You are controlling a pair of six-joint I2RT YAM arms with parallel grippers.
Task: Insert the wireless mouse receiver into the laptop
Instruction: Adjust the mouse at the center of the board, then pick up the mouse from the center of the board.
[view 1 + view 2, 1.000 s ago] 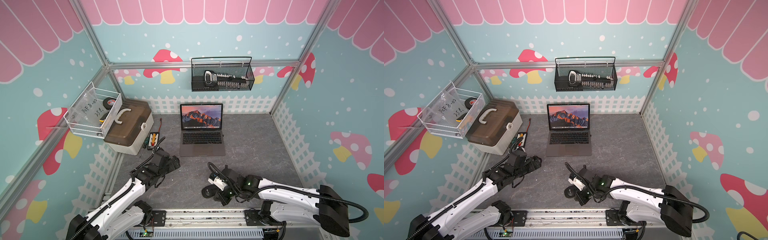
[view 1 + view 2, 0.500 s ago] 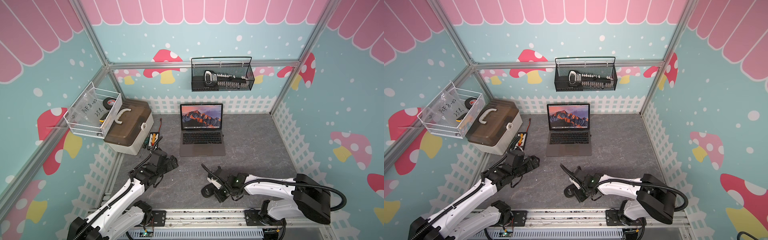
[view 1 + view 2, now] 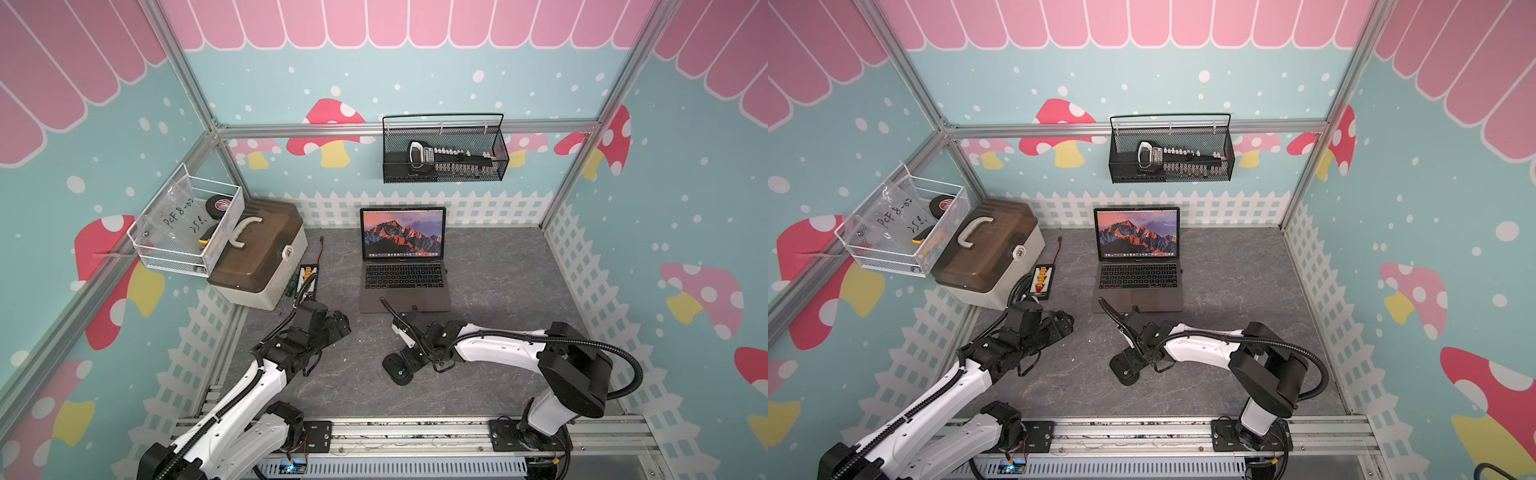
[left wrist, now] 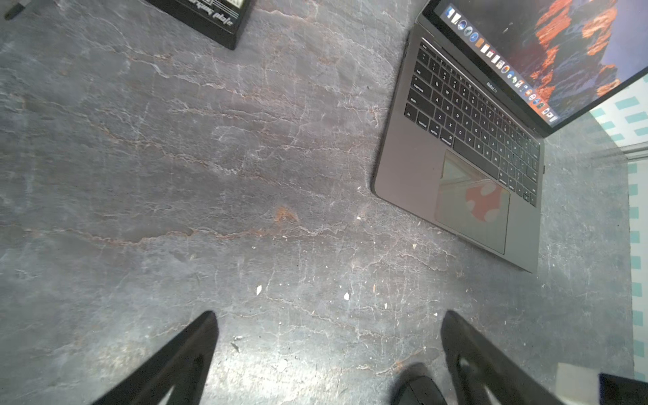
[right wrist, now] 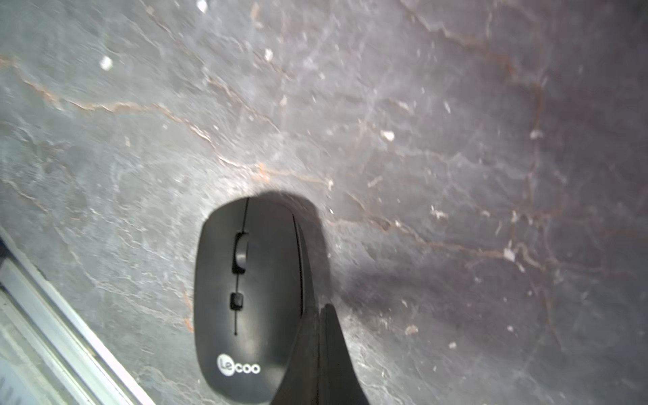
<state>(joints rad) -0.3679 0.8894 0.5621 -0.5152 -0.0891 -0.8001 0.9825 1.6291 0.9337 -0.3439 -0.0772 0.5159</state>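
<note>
Your right pincer (image 5: 321, 312) is down low over the table (image 5: 456, 140), its fingers (image 5: 336, 350) pressed flat together with nothing showing between them. The mouse (image 5: 252, 298) lies just beside those tips, flat on the table. Its wheel end points away from the pincer and its logo end is nearest the wrist. One finger runs along the mouse's edge (touching or a hair apart, I can't tell from this angle).

In both top views the mouse (image 3: 395, 368) (image 3: 1125, 370) sits right under that pincer's nose. The laptop (image 3: 405, 286) is back behind the pincer's wrist, on the side away from the mouse, with its lid up and the orange mountain glowing.

Over to your left pincer (image 4: 329, 315). Its jaws are spread wide, both fingers (image 4: 189, 343) hanging over bare table with nothing between them. The laptop (image 4: 456, 157) is ahead of this pincer and off toward your right arm's side, its near corner close, with the keyboard and trackpad in plain sight. A black board (image 4: 210, 17) lies further ahead on the opposite side. In a top view the left pincer (image 3: 340, 326) is level with the laptop's front edge, near it but apart, and well apart from the mouse.

As for the receiver, I can't make it out in any view, neither in a pincer nor at the laptop's sides.
</note>
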